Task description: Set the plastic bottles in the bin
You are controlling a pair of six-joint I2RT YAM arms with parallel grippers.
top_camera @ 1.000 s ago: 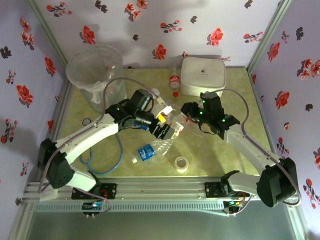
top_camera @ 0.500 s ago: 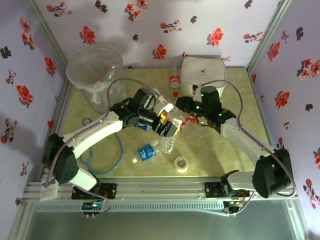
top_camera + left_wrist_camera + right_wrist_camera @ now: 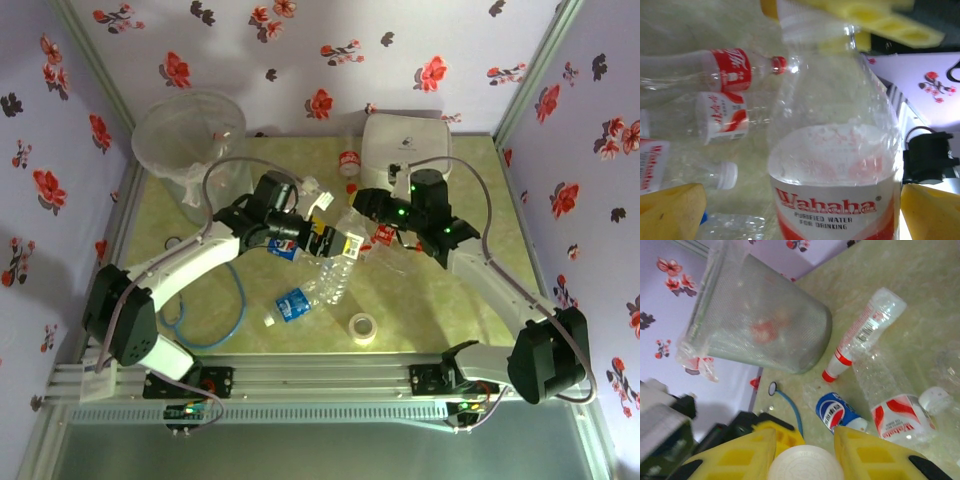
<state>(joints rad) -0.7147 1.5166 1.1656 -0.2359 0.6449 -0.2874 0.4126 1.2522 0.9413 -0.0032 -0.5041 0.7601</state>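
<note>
- Top: the bin (image 3: 190, 150) stands upright at the tabletop's (image 3: 450, 290) far-left corner.
- Left wrist: your left gripper (image 3: 800, 210) gapes around the bottle (image 3: 835, 150) (a handover, I judge); close it next.
- Right wrist: the right gripper (image 3: 805, 457) clamps its cap (image 3: 805, 466).

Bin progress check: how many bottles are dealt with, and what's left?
Done: unclear; the bin is too hazy to see into. In hand: the right hand is shut on the white cap of a Wahaha bottle, which hangs between the fingers of the open left hand. Left: bottles on the table, including a blue-labelled bottle and a red-labelled bottle beside the white box.
</note>
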